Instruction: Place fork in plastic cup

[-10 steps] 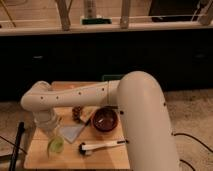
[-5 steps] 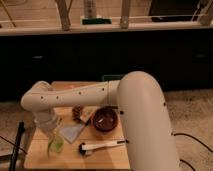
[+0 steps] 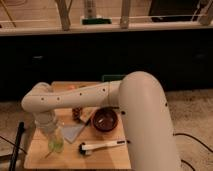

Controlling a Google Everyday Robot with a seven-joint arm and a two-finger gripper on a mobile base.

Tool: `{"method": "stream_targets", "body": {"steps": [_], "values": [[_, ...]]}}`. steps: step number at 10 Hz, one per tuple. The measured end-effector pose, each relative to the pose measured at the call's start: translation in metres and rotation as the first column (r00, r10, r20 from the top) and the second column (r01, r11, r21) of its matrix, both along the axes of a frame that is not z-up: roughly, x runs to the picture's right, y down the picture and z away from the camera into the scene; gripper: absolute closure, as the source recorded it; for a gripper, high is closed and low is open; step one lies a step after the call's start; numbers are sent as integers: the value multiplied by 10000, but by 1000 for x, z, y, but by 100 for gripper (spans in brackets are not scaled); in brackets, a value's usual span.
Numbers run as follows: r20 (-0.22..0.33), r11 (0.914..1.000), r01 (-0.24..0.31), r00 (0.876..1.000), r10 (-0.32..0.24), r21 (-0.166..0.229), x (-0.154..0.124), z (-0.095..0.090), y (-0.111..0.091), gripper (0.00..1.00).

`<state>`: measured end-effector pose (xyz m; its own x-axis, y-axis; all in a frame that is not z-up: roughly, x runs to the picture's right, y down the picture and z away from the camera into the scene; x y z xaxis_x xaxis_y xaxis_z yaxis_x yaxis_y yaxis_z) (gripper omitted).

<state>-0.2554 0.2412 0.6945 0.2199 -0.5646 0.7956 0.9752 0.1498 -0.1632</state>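
The translucent yellow-green plastic cup (image 3: 56,144) stands at the front left of the wooden table (image 3: 107,159). My white arm reaches across from the right and bends down at the left. Its gripper (image 3: 51,129) hangs directly over the cup's mouth and touches or nearly touches the rim. I cannot make out the fork; a thin pale sliver lies beside the cup's base (image 3: 49,154), and I cannot tell what it is.
A dark brown round bowl (image 3: 105,120) sits mid-table, right of the cup. A white-handled utensil with a dark head (image 3: 102,146) lies in front of it. A pale blue flat packet (image 3: 73,132) and a small brown snack item (image 3: 77,113) lie between cup and bowl. A dark cabinet front stands behind.
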Motion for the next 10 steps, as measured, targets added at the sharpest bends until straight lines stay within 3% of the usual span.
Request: {"method": "stream_targets", "body": {"steps": [10], "values": [[34, 10000, 75, 10000, -75, -8, -1, 1, -3, 20]]}}
